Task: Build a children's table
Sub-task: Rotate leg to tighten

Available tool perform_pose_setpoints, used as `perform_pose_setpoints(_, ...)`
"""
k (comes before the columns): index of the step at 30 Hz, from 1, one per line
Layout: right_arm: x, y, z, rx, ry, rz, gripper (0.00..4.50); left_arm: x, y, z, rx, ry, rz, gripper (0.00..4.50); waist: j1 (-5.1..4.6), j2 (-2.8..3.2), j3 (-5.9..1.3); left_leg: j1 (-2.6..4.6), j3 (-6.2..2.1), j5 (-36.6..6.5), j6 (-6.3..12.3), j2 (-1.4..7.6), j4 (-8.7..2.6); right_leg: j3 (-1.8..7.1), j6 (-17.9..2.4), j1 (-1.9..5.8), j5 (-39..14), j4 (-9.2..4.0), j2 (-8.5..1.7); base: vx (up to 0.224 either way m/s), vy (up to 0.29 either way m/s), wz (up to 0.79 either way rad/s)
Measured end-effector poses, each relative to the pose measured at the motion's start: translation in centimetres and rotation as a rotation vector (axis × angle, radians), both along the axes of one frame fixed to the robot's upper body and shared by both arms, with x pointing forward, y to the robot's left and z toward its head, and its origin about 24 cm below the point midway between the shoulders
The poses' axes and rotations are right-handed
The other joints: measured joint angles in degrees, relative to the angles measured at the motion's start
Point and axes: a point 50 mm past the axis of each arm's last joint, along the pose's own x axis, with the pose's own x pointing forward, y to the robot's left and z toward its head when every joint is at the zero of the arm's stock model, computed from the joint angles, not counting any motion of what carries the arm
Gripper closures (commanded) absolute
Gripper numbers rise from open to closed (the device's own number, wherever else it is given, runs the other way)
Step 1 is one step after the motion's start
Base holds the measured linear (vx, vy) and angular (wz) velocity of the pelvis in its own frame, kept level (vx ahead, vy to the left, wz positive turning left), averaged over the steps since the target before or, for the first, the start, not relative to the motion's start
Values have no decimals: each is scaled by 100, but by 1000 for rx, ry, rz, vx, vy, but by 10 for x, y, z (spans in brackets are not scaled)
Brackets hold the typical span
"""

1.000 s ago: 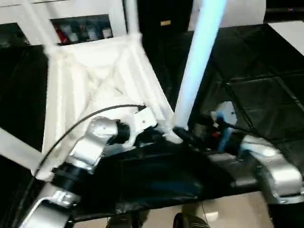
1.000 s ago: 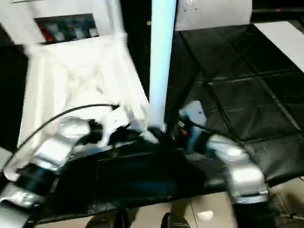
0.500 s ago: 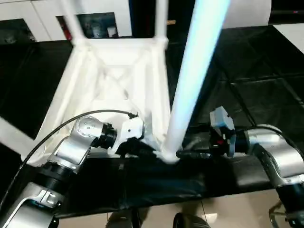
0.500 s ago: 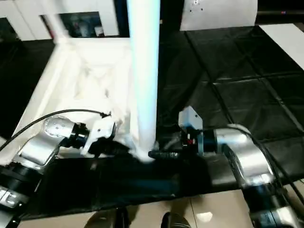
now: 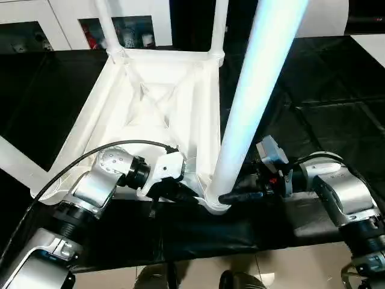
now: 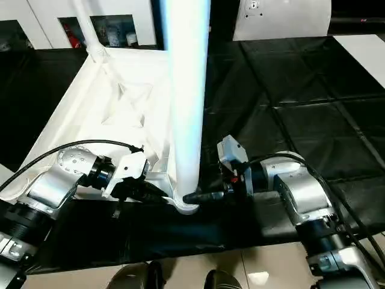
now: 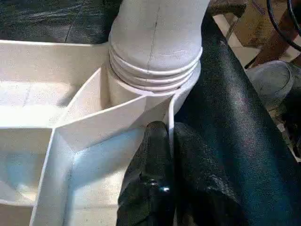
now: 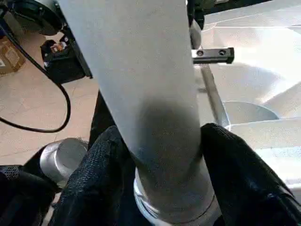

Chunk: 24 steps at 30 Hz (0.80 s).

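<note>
The table top (image 5: pixel 150 114) lies upside down on the black worktop (image 5: pixel 337 78), ribbed side up. Two far legs already stand in their sockets, and the near leg (image 5: pixel 249 102) is seated upright, long axis vertical (threads still partly showing, so it probably needs tightening). The right pincer (image 6: pixel 192 197) wraps the leg's base; the left pincer (image 7: pixel 171 179) is clamped on the top's rim wall

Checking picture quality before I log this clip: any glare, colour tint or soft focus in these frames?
Eye views: the near leg glows pale blue, overexposed. Right wrist view: the same leg looms soft and grey, shaded between the fingers. Left wrist view: the corner socket is crisp and evenly lit.
</note>
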Motion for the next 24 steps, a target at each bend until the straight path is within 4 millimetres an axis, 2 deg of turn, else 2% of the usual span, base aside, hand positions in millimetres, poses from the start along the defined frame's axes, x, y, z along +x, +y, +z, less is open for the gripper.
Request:
perform_pose_setpoints(8,-2,-1,0,-2,43,5,254,-1,-4,0,-10,8,-20,450,33,1,0,-3,0,4,6,0,4,0,0,-2,0,6,-2,0,0,0)
perform_pose_setpoints(12,-11,-4,-1,23,81,-60,254,-1,-10,1,-22,18,-4,450,110,5,-3,-1,0,4,6,0,6,2,0,-1,0,8,-3,0,0,0)
perform_pose_setpoints(14,-13,-5,-1,30,84,-131,254,0,-12,1,-22,22,32,450,94,6,-3,6,1,4,5,0,6,6,-2,-1,1,12,-3,0,0,0)
perform_pose_setpoints(17,-12,-6,-2,40,75,-262,254,5,-16,0,-33,32,126,450,-50,5,-3,20,2,8,-4,0,6,12,-8,3,13,14,-1,0,0,0)
perform_pose_setpoints(21,-2,0,-3,46,36,-526,254,15,-27,-1,-47,26,311,450,-370,-7,3,40,2,3,-50,0,-7,21,-5,3,27,12,6,0,0,0)
perform_pose_setpoints(24,6,13,-3,69,16,-727,254,24,-34,1,-58,-3,435,450,-473,-8,4,45,-3,6,-56,4,-18,21,-4,-8,38,9,10,0,0,0)
